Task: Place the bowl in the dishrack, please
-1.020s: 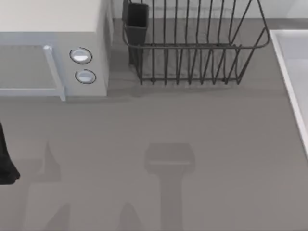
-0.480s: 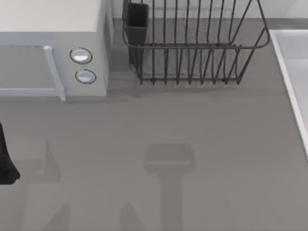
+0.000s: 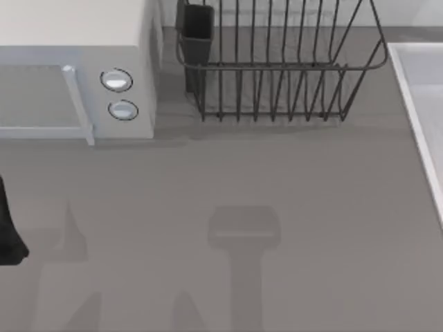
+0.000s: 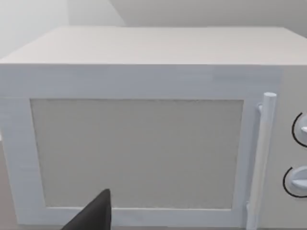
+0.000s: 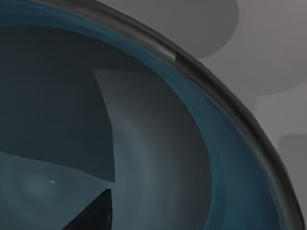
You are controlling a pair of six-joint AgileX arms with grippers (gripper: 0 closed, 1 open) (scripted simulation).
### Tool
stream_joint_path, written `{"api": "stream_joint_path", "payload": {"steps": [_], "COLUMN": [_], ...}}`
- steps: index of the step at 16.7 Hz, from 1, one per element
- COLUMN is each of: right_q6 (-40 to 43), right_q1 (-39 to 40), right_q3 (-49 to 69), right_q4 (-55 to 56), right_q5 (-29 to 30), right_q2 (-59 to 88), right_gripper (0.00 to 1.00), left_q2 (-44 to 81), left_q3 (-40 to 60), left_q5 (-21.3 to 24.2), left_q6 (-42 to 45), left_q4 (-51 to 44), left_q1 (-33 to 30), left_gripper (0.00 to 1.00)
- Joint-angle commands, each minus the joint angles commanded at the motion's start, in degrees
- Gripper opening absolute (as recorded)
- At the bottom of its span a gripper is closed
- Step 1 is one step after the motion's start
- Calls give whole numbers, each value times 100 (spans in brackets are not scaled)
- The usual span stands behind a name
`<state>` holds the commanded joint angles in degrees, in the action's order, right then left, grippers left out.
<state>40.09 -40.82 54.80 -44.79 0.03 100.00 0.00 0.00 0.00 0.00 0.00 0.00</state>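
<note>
The teal-blue bowl [image 5: 158, 143] sits very close under my right wrist camera, its dark rim curving across the grey table. A dark part of my right gripper [image 5: 93, 213] hangs over the bowl's inside. The dishrack [image 3: 277, 66], a dark wire basket with upright tines and a dark utensil cup [image 3: 197, 31] at its left corner, stands at the back middle of the table. My left arm [image 3: 8, 235] stays parked at the table's left edge, and a dark part of my left gripper [image 4: 91, 215] faces the microwave door.
A white microwave [image 3: 76, 69] with two round knobs and a bar handle stands at the back left, beside the dishrack. A pale raised surface [image 3: 426, 104] runs along the right edge. Arm shadows lie on the grey table [image 3: 242, 242].
</note>
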Motion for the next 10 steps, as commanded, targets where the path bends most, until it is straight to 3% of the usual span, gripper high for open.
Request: {"api": "stream_joint_path", "payload": {"steps": [10], "right_q6": [0], "right_q1": [0], "right_q3": [0], "right_q4": [0], "right_q5": [0], "right_q2": [0], "right_gripper": [17], "left_q2": [0], "left_q3": [0], "left_q5": [0], "left_q6": [0], "left_q4": [0], "left_q1": [0], "left_gripper": [100]}}
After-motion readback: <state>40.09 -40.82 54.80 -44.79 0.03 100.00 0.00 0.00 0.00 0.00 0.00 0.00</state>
